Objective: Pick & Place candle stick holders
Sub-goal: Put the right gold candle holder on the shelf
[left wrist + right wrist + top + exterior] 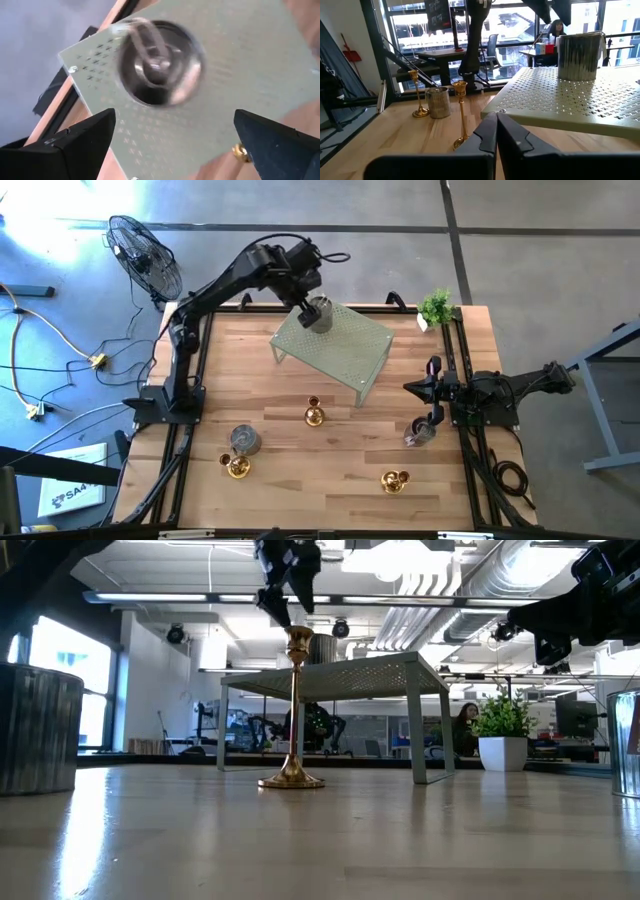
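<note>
A grey-silver cup holder stands upright on its base near the far left corner of the pale green rack; it also shows in the left wrist view. My left gripper is open just above it and touches nothing. Three gold holders stand on the table: one in front of the rack, one near left, one near right. A second silver cup stands near the left gold holder. A third cup stands by my right gripper, which is shut and empty at the right side.
A small potted plant stands at the far right corner. The rack stands on legs over the table's far middle. Black rails run along the left and right edges. A person sits in the room behind the table.
</note>
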Tool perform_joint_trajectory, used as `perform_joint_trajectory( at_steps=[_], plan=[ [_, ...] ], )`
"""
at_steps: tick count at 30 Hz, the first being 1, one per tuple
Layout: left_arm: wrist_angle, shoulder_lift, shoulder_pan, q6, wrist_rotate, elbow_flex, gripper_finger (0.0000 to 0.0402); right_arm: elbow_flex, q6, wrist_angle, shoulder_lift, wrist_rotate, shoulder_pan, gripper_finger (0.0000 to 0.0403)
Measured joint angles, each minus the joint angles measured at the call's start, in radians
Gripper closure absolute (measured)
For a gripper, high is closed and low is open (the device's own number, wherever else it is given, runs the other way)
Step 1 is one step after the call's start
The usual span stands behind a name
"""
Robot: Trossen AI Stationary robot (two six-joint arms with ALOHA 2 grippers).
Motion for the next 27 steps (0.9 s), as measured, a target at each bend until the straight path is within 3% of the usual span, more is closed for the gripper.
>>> perform_joint_trajectory(
  at_steps=[4,7,16,27],
  plan=[
    [-0.038,-0.052,-0.064,0.000,-0.013,0.000,0.0002,0.000,0.000,0.000,0.000,0.000,0.000,0.0401],
    [-0.110,-0.094,-0.140,-0.014,-0.079,0.000,0.0002,0.000,0.000,0.000,0.000,0.000,0.000,0.0398],
    [-0.123,-0.214,-0.458,-0.101,-0.272,-0.011,0.0002,0.000,-0.029,0.013,0.000,0.003,0.000,0.0401],
    [-0.121,-0.302,-0.820,-0.290,-0.640,-0.068,0.0002,0.000,-0.071,0.037,0.000,0.004,0.000,0.0401]
  ],
)
